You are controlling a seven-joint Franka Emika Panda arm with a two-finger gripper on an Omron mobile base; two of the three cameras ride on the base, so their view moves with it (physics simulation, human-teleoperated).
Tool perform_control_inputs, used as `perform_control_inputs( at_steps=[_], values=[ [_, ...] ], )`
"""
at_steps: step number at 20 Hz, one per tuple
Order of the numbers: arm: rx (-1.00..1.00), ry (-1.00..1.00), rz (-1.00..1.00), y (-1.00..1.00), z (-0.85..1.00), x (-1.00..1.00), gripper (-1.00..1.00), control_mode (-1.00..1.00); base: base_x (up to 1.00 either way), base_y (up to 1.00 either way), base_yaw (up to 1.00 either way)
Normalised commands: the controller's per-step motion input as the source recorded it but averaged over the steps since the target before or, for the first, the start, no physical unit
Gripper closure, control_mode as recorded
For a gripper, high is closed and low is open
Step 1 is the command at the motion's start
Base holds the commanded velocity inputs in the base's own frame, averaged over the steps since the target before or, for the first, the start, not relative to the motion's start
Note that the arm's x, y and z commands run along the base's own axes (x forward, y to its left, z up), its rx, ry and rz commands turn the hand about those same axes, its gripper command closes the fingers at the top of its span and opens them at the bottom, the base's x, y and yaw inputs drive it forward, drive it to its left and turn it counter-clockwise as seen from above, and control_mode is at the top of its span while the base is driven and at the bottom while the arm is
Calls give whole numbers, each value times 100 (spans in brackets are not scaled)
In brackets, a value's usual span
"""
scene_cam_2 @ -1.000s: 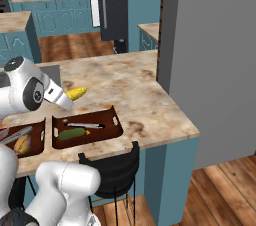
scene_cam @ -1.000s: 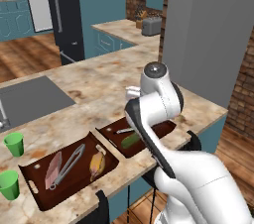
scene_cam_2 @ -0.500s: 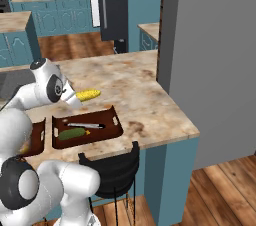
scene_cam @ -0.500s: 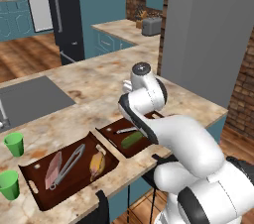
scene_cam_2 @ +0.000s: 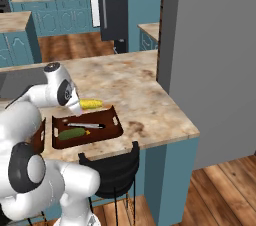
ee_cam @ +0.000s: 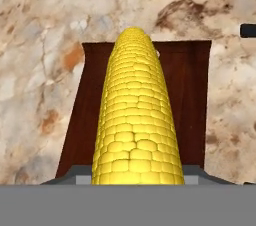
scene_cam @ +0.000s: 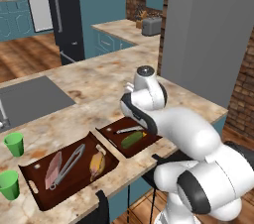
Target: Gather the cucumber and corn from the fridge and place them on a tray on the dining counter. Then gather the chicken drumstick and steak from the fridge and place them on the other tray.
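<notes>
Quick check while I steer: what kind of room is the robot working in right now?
A home kitchen, rendered: a stone dining counter with a bar stool, a tall dark fridge, teal cabinets, and trays of food.

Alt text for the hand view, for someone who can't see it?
A yellow corn cob runs up the middle of the picture, held in the tool above a dark brown tray. The tray sits on the beige, brown-mottled dining counter.
</notes>
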Motion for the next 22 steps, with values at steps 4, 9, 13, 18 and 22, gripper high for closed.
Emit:
perform_control_inputs(
  at_steps=[4,9,13,18,22],
  values=[
    [6,2,-9,-1,-54,72,100,-100,0,0,0],
    [5,6,-8,0,-40,78,100,-100,0,0,0],
    [5,11,-5,0,-25,58,100,-100,0,0,0],
    [2,12,-6,1,-32,18,100,-100,0,0,0],
    [2,9,-8,10,-41,9,100,-100,0,0,0]
  ],
)
